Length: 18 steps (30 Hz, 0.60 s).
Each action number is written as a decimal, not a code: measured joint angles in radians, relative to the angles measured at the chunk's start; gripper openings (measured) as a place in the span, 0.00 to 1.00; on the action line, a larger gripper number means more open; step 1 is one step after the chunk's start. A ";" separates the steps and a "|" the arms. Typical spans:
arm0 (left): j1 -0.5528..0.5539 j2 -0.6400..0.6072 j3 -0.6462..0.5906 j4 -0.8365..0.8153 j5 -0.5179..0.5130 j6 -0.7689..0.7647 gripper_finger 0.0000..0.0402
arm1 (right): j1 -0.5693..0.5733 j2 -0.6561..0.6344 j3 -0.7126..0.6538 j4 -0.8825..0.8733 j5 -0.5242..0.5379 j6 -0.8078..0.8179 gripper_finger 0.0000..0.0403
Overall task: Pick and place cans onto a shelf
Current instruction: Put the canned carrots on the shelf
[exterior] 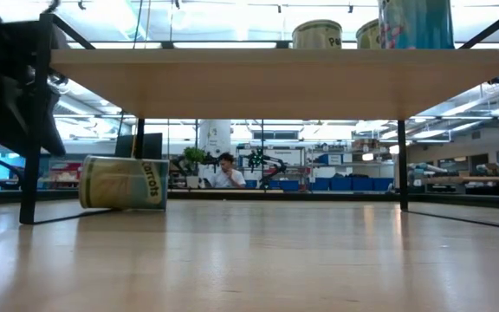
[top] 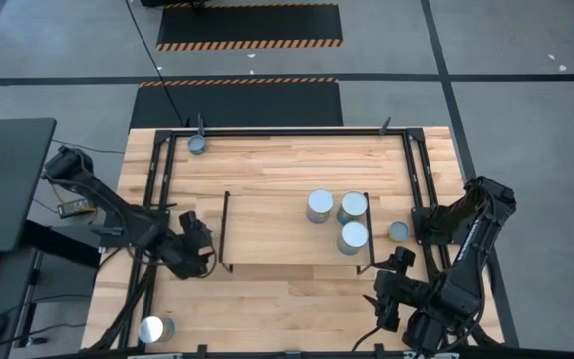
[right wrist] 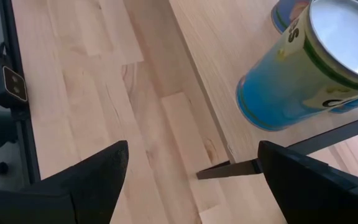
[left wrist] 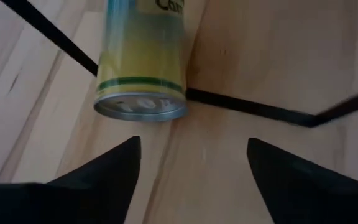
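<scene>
Fallen can [left wrist: 140, 59] I see: yellow-green label, dark green band, silver end
Shelf can [right wrist: 303, 71]: blue label, green rim stripe
Shelf [top: 267, 224]: light wood, black wire frames

Three cans [top: 339, 214] upright on shelf [top: 267, 224]; yellow-green can [exterior: 123, 182] toppled beneath.

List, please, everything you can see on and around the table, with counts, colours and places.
Shelf: one, light wood with black wire ends, middle of the table.
Upright cans: three, shiny tops, clustered at the shelf's right end.
Fallen can: one, yellow-green label, on its side at the shelf's left end frame.
Loose cans: three, shiny tops, on the table: one just right of the shelf, one at each left corner.
Table: one, light wood, black rail edging.
Person: one, far off in the room behind.
Left gripper: open, just short of the fallen can.
Right gripper: open, by the shelf's right end.
</scene>
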 joint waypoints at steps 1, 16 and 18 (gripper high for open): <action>-0.013 -0.017 -0.012 0.000 -0.012 -0.007 0.70 | 0.000 0.000 0.000 0.000 0.000 0.003 0.91; -0.033 -0.084 -0.108 0.168 -0.101 -0.016 0.62 | -0.021 0.000 0.000 -0.006 0.009 0.007 0.91; -0.028 -0.084 -0.108 0.163 -0.120 -0.015 0.70 | -0.025 0.000 0.000 -0.005 0.010 0.007 0.91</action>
